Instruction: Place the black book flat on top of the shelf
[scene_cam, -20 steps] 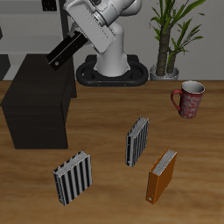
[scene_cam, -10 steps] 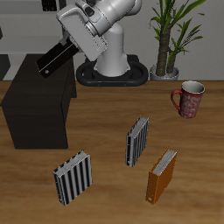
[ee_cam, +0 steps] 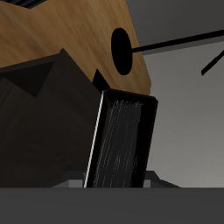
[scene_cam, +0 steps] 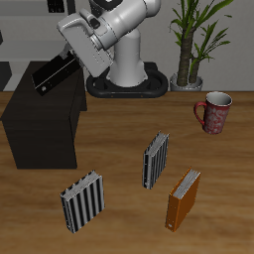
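Observation:
The black book (scene_cam: 52, 72) is held tilted in the air above the flat top of the low matte-black shelf (scene_cam: 40, 124). My gripper (scene_cam: 71, 52) is shut on the book's upper end. The book's lower end hangs just above the shelf top, apart from it as far as I can tell. In the wrist view the black book (ee_cam: 122, 140) fills the middle, its dark grey page edges facing the camera, with the dark shelf (ee_cam: 39, 122) behind it. My fingertips show at the bottom, on either side of the book.
Two grey-and-black striped books (scene_cam: 156, 160) (scene_cam: 83, 201) and an orange-brown book (scene_cam: 183, 199) stand on the wooden table nearer the front edge. A red mug (scene_cam: 214, 111) and a potted plant (scene_cam: 189, 45) stand farther back. The robot base (scene_cam: 126, 79) is beside the shelf.
My gripper has carried the black book sideways and lower, from beside the shelf's edge to over its top. The book has tilted flatter. Nothing else moved.

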Controlling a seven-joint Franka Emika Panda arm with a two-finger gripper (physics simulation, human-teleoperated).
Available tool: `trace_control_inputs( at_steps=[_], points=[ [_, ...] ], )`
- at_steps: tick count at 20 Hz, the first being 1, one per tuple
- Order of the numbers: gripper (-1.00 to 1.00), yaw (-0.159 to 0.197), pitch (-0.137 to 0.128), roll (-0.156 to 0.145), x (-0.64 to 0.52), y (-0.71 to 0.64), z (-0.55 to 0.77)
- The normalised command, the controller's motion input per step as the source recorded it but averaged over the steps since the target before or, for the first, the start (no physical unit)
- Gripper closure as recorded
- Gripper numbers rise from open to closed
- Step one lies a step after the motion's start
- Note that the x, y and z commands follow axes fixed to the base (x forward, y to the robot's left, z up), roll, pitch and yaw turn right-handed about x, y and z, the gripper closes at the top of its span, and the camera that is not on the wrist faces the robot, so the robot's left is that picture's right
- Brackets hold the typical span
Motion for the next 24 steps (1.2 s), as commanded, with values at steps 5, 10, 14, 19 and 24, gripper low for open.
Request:
trace_control_inputs(
  at_steps=[5,10,14,19,24],
  points=[
    [1.0,-0.004,0.034,-0.025,0.05,-0.15,-0.17],
    [1.0,-0.03,0.106,0.039,0.23,-0.14,-0.3],
    [-1.0,-0.157,0.282,0.139,0.17,-0.03,-0.48],
    [-1.0,-0.048,0.097,0.135,0.14,0.17,-0.2],
    [-1.0,-0.053,0.034,0.146,0.01,0.38,0.05]
  ],
)
